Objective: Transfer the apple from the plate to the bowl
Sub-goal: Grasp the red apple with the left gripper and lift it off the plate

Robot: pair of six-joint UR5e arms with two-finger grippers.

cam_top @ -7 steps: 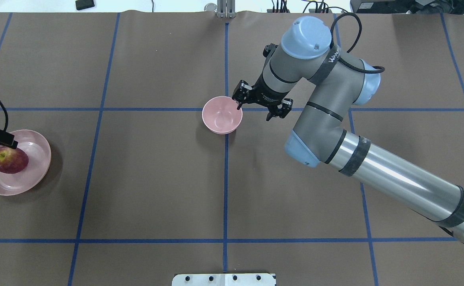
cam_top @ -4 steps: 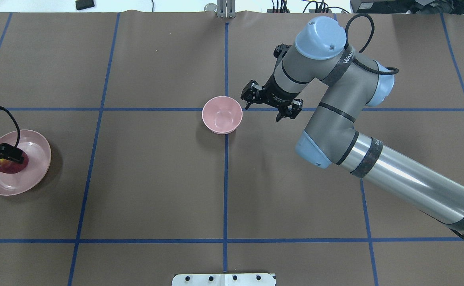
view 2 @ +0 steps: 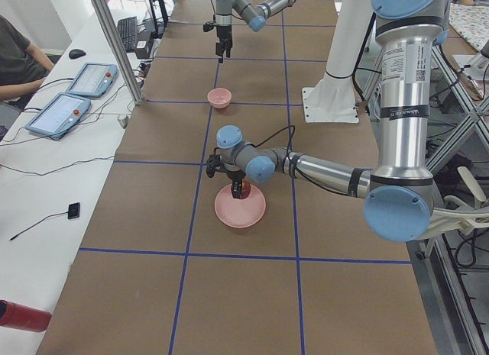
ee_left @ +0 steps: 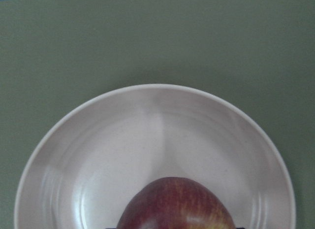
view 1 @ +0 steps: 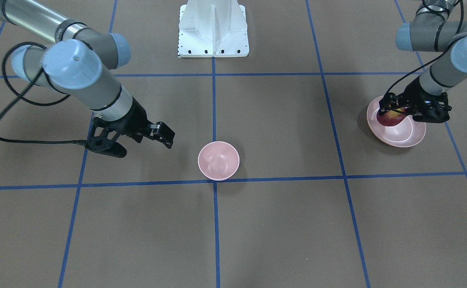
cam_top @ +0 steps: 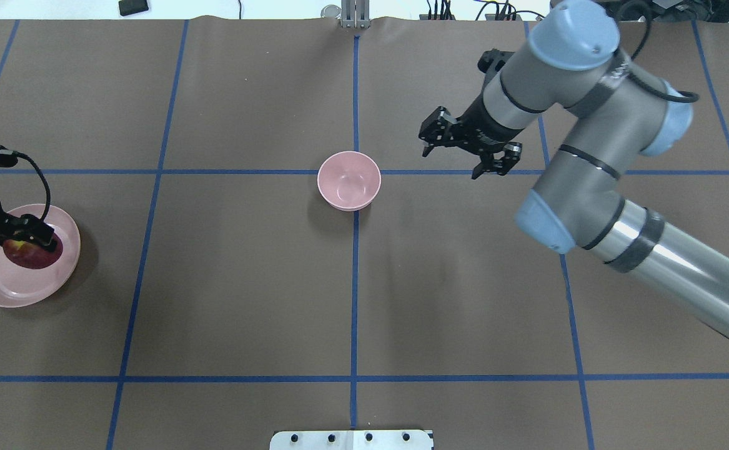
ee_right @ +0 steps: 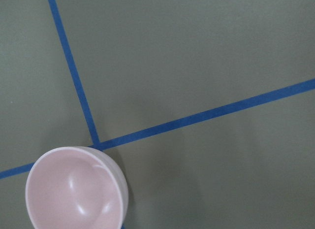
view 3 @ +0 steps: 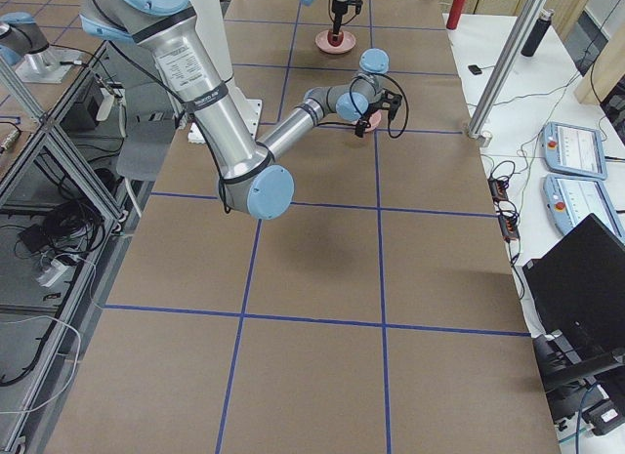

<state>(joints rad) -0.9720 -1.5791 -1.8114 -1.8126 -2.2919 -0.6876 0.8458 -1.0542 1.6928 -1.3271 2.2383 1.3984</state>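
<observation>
Apple (cam_top: 32, 257): held by the left gripper just over the plate (cam_top: 2, 284), well apart from the bowl (cam_top: 348, 181).
Left gripper (cam_top: 30, 240): low over the apple, jaws straddling it; they grip it.
Right gripper (cam_top: 451, 164): spread wide, empty, near the bowl.
Risk: if you carry on a loose pinch, the round apple could slip and roll away.

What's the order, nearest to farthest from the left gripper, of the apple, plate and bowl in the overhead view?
From the left gripper:
1. apple, right at the fingers, near the table's left edge.
2. plate, directly beneath the apple.
3. bowl, far off at the table's centre.
</observation>
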